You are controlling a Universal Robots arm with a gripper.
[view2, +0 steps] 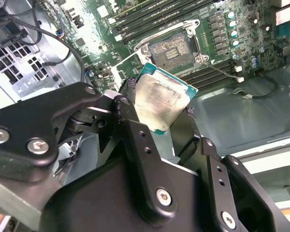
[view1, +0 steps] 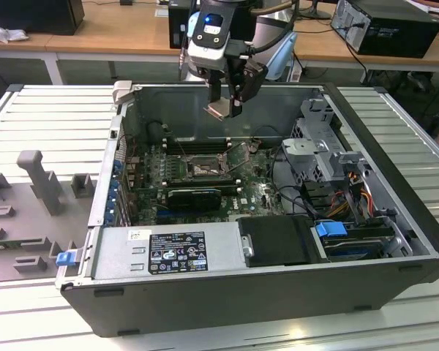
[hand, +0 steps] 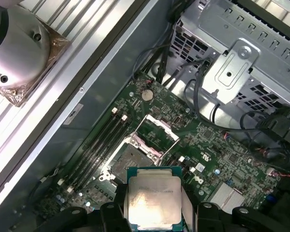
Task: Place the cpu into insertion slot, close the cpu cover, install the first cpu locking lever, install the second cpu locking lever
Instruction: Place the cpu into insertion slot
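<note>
**A:** Item one, the setting?

**B:** A ribbed grey metal worktop (view1: pixel 51 110). On it lies a dark grey computer case (view1: pixel 278 292), on its side and opened, with the green motherboard (view1: pixel 256 194) facing up.

**A:** Item two, the tool?

**B:** One black two-fingered gripper (view1: pixel 227 108), pinching the small flat square cpu (view2: pixel 162 104) with its pale beige-silver metal top. It holds the chip by opposite edges, well clear of the board.

**A:** Item three, the destination?

**B:** The square black-framed insertion slot (hand: pixel 127 162). Its pin field is bare and glinting.

**A:** And the lid?

**B:** The thin silver-grey metal cpu cover (hand: pixel 160 130) is swung open just beside the slot.

**A:** How does the slot lie from the chip?

**B:** Below it. In the exterior view it sits slightly toward the exterior view's left. The chip is square, so I judge that only its rotation matters. It also looks tilted rather than level.
</note>
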